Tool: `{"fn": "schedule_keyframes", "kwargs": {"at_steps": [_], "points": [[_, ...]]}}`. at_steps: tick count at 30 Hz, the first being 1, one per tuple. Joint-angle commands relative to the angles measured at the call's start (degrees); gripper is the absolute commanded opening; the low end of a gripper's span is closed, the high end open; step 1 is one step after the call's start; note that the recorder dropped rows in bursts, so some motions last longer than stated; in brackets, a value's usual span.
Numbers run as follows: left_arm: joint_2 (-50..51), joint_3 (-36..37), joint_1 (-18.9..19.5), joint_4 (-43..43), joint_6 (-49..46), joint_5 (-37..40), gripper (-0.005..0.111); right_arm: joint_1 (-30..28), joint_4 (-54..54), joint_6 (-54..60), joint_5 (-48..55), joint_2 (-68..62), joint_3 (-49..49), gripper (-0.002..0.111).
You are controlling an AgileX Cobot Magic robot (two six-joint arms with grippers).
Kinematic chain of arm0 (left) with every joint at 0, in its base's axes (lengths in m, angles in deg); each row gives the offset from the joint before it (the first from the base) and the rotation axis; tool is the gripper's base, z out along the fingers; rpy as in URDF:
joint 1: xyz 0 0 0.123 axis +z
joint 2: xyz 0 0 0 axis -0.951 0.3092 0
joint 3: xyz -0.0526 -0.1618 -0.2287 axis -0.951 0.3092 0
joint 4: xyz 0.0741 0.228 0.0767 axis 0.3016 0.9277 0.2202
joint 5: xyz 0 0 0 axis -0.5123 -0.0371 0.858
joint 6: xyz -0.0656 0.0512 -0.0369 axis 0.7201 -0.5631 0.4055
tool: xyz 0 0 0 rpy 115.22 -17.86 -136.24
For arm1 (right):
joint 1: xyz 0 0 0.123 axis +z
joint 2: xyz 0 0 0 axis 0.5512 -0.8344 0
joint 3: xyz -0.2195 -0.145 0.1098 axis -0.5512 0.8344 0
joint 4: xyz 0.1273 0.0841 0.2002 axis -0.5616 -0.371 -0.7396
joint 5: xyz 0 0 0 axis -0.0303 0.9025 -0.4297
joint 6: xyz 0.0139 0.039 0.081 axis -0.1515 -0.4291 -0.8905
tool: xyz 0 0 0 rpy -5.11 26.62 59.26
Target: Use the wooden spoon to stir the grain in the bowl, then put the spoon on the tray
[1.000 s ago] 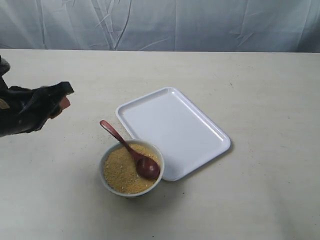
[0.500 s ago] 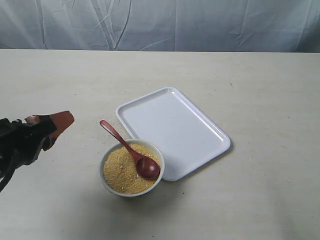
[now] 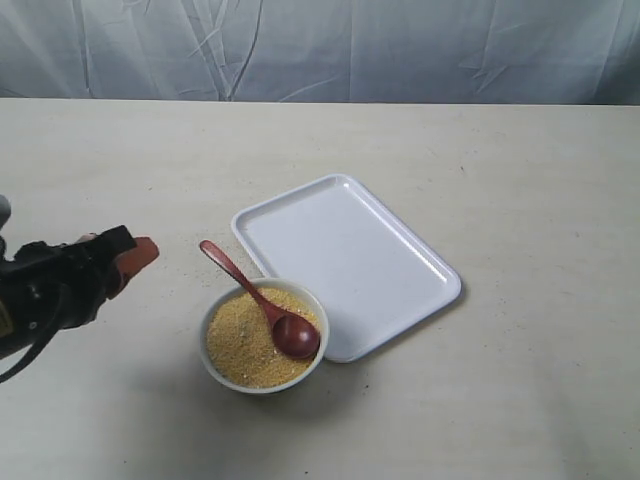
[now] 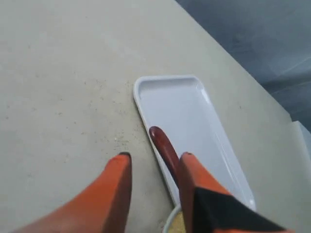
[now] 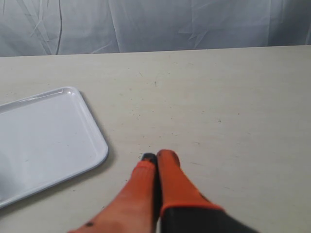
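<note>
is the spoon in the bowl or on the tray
In: the dark reddish-brown wooden spoon lies on golden-yellow grain inside the small round white bowl, handle over its rim; the flat white rectangular tray holds nothing.

Golden-yellow granular grain [image 3: 240,348]; small round white bowl [image 3: 205,335]; dark reddish-brown wooden spoon [image 3: 250,286]; flat white rectangular tray [image 3: 350,250]; pale beige table [image 3: 520,200]; blue-grey cloth backdrop [image 3: 400,50]; orange fingers [image 4: 116,189] on the black left gripper [image 4: 155,156]
</note>
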Motion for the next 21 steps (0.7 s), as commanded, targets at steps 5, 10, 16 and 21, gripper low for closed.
{"fn": "schedule_keyframes", "kwargs": {"at_steps": [5, 10, 16, 21], "points": [[15.07, -5.85, 0.07, 8.57, 11.11, -10.94, 0.033, -0.27, -0.11, 0.00, -0.82, 0.36, 0.28, 0.000], [19.99, -7.97, 0.07, 10.45, 12.08, -10.33, 0.043, -0.27, -0.11, 0.00, -0.82, 0.36, 0.28, 0.000], [22.86, -10.05, 0.07, 12.74, 13.58, -13.73, 0.048, -0.27, -0.11, 0.00, -0.82, 0.36, 0.28, 0.000], [23.30, -12.69, 0.07, 12.74, 13.59, -12.83, 0.048, -0.27, -0.11, 0.00, -0.82, 0.36, 0.28, 0.000]]}}
